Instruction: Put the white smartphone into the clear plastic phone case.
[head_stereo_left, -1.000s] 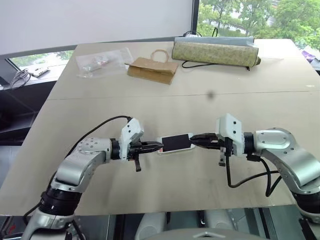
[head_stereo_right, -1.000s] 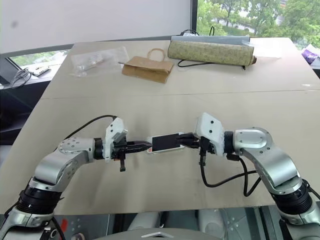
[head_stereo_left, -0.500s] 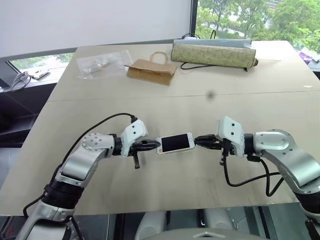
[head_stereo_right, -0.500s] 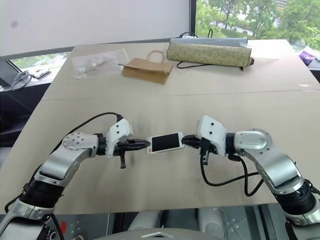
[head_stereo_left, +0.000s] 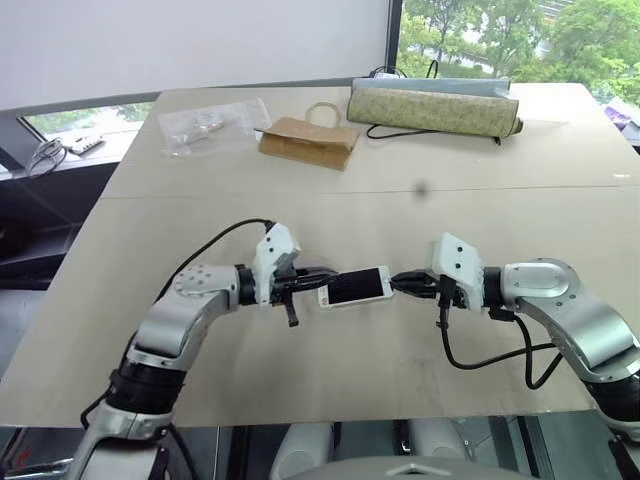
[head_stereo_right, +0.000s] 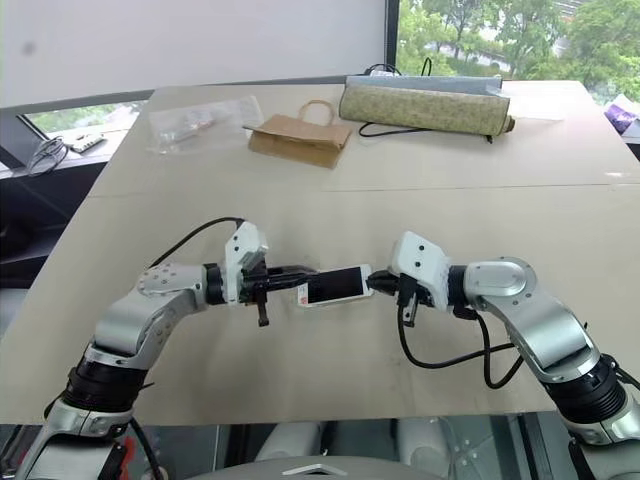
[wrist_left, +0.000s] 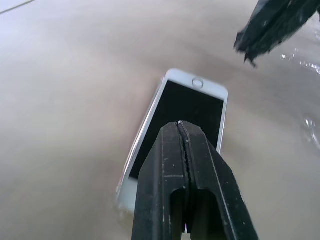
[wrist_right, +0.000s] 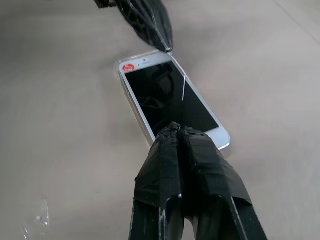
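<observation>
Now | white smartphone (head_stereo_left: 354, 286) between left end effector (head_stereo_left: 318, 283), right end effector (head_stereo_left: 397, 281) | both closed, empty

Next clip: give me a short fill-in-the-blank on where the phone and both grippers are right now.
1. The white smartphone with the black glossy screen lies screen-up on the ____ wooden table.
2. It lies ____ the left gripper and the right gripper.
3. Both grippers' fingers are ____.
4. The brown paper bag lies at the table's ____ side.

Missing words: light; between; shut; far
</observation>
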